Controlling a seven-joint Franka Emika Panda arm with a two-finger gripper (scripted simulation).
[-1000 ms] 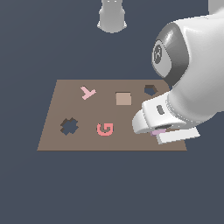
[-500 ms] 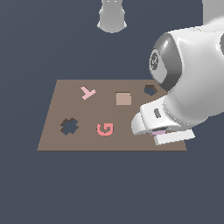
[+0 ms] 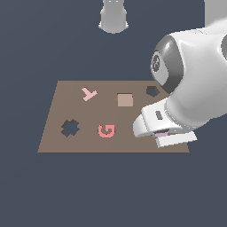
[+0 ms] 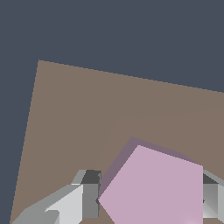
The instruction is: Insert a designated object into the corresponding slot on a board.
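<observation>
The white arm leans over the corner of the brown board nearest the camera on the exterior view's right, and its bulk hides most of what lies beneath it. In the wrist view the claw has one grey finger touching one side of the lilac pentagon block and the other finger at the opposite side, so it looks clamped on the block, which sits between them over bare brown board. From the exterior view only a thin sliver of the lilac block shows under the arm's white wrist. The dark pentagon slot lies at the far edge of the board on the exterior view's right, well apart from the block, just clear of the arm. Beside the slot, toward the exterior view's left, sits a tan square block, and further left a pink Y-shaped piece. Nearer the camera are a pink letter G and a dark cross-shaped cutout. The board rests on a dark blue-grey tabletop.
</observation>
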